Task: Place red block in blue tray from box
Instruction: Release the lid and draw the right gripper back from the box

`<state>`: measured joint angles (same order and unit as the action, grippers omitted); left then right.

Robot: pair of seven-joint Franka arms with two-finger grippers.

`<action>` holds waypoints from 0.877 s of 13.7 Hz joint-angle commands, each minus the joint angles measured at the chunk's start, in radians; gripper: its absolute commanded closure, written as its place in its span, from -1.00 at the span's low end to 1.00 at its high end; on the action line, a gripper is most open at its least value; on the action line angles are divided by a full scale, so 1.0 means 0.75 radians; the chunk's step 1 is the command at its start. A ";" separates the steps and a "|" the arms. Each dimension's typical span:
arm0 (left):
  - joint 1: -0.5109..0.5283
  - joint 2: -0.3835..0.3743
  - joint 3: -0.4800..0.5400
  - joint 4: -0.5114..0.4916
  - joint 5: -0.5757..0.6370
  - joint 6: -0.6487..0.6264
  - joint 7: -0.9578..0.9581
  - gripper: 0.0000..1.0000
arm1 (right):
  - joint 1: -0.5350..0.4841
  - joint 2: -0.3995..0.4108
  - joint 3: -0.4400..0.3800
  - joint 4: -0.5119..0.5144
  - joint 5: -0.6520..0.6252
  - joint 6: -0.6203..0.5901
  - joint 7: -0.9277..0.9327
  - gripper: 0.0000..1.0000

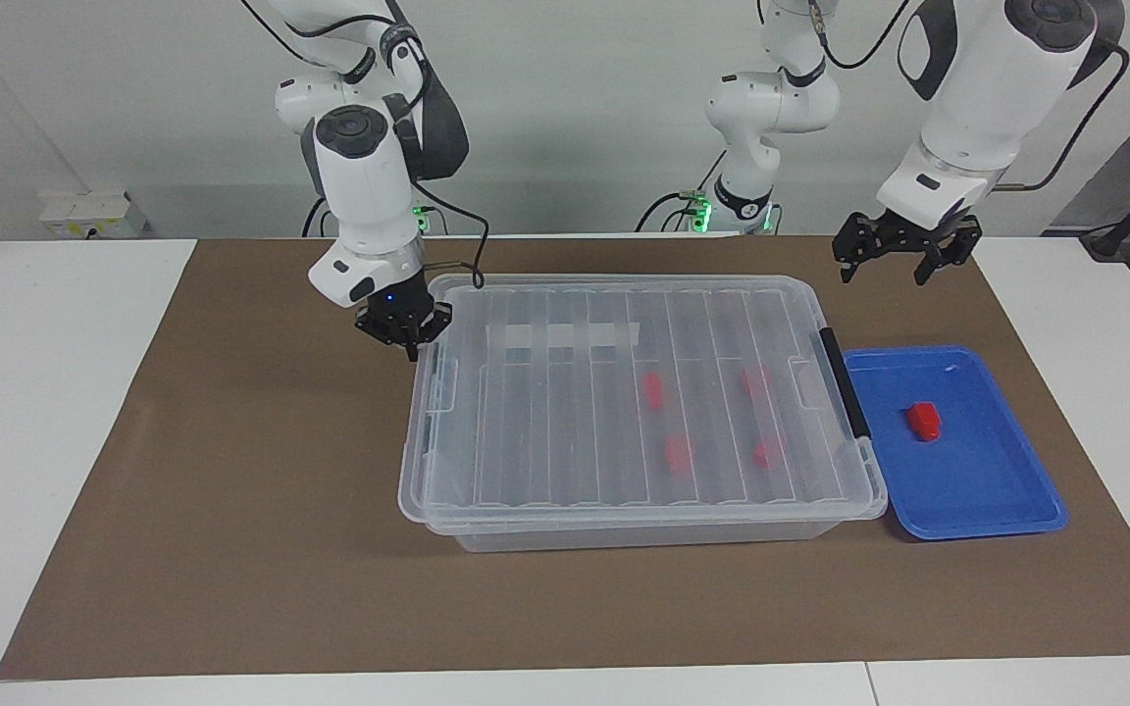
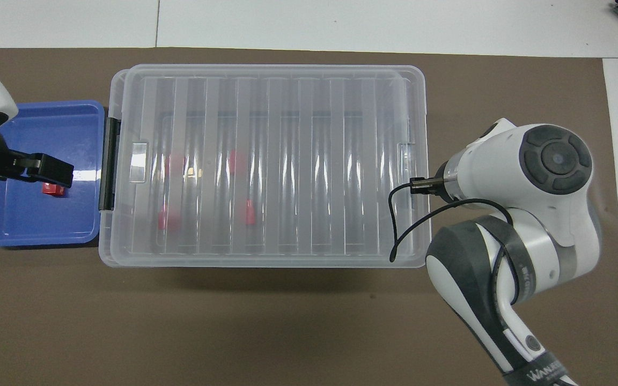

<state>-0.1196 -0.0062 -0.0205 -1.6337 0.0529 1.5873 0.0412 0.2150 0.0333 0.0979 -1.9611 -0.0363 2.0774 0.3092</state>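
Observation:
The box [image 1: 624, 392] stands in the middle of the mat with its ribbed clear lid not quite shut and its black clip handle [image 1: 845, 382] toward the blue tray [image 1: 997, 490]. Several red blocks [image 1: 678, 454] show through the lid. One red block [image 1: 924, 420] lies in the blue tray beside the box, toward the left arm's end. My left gripper [image 1: 903, 260] is open and empty, high in the air over the tray. In the overhead view the left gripper [image 2: 57, 174] partly covers that block [image 2: 50, 189]. My right gripper [image 1: 405, 333] is low at the box's end toward the right arm.
A brown mat [image 1: 231, 490] covers the table under the box and tray. The right arm's body [image 2: 513, 225] hangs over the mat beside the box. A black cable [image 2: 400, 225] loops over the lid's corner.

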 commanded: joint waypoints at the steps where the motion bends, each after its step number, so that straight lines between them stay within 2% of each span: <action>1: -0.043 -0.049 0.017 -0.039 0.013 0.021 -0.006 -1.00 | 0.004 -0.034 0.006 -0.026 0.001 -0.019 0.038 1.00; 3: -0.057 -0.051 0.013 0.010 0.013 -0.026 -0.008 -1.00 | 0.004 -0.036 0.011 -0.026 0.001 -0.019 0.038 1.00; 7: -0.043 -0.055 0.021 0.010 -0.050 -0.010 -0.008 -1.00 | 0.000 -0.050 0.008 -0.020 0.003 -0.043 0.042 1.00; 12: -0.035 -0.078 0.025 -0.045 -0.052 0.027 -0.002 -1.00 | -0.129 -0.130 0.000 -0.024 0.003 -0.176 0.042 1.00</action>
<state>-0.1468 -0.0381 -0.0084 -1.6327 0.0283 1.5858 0.0401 0.1705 -0.0199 0.0922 -1.9605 -0.0362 1.9713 0.3264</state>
